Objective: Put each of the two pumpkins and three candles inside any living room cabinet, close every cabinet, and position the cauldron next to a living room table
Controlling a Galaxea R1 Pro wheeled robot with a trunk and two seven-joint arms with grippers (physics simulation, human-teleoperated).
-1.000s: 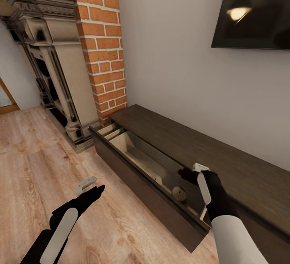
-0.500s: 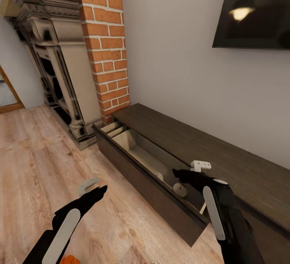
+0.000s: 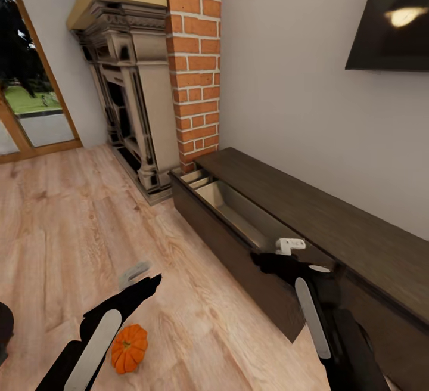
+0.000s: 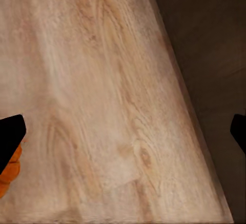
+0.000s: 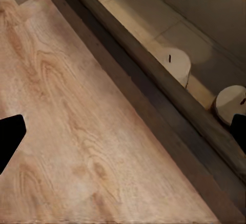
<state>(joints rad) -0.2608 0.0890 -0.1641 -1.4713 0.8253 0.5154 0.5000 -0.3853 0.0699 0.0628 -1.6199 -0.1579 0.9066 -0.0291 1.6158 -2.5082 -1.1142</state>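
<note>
Pumpkin, small, orange and ribbed (image 3: 129, 348), sits on the wooden floor (image 3: 59, 224) just beside the left end effector (image 3: 138, 276), whose fingers are apart and empty. The right end effector (image 3: 280, 255), fingers apart too, hangs over the open dark-brown cabinet drawer (image 3: 238, 242). Two cream candles (image 5: 175, 64) rest inside. Best reach down slowly, straight over the pumpkin.

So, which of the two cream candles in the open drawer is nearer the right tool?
The round cream candle beside the right tool's black fingertip; the other cream candle stands farther along the pale drawer floor.
</note>
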